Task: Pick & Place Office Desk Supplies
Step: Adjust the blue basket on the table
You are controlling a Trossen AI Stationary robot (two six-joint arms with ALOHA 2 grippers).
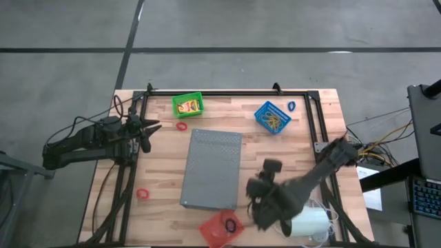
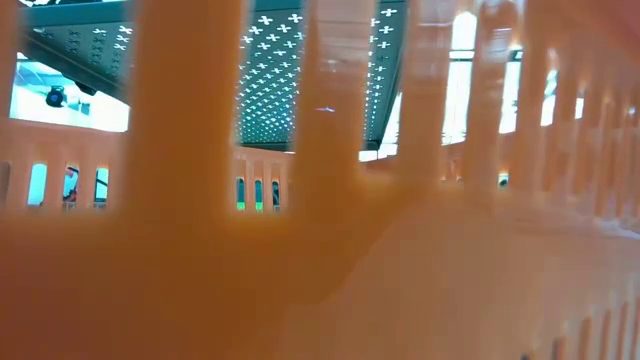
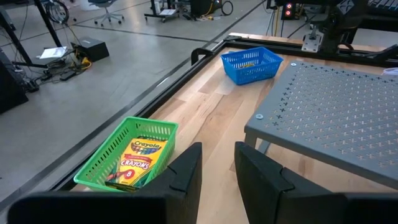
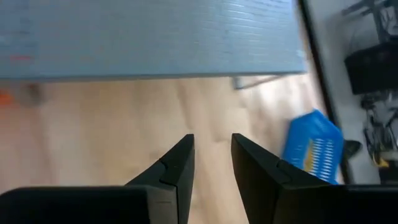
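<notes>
My left gripper is open and hovers over the table's left side, beside a red rubber ring. Just ahead of it stands a green basket with a yellow crayon box lying inside. My right gripper is open and empty above bare wood near the table's near right, between the grey slab and the white cylinder. Another red ring lies at near left, and a blue ring at far right. The blue basket holds tan rubber bands.
The grey perforated slab stands raised on short legs at the table's centre. A red basket with a ring inside sits at the near edge, and its wall fills the low view. The white cylinder lies at near right.
</notes>
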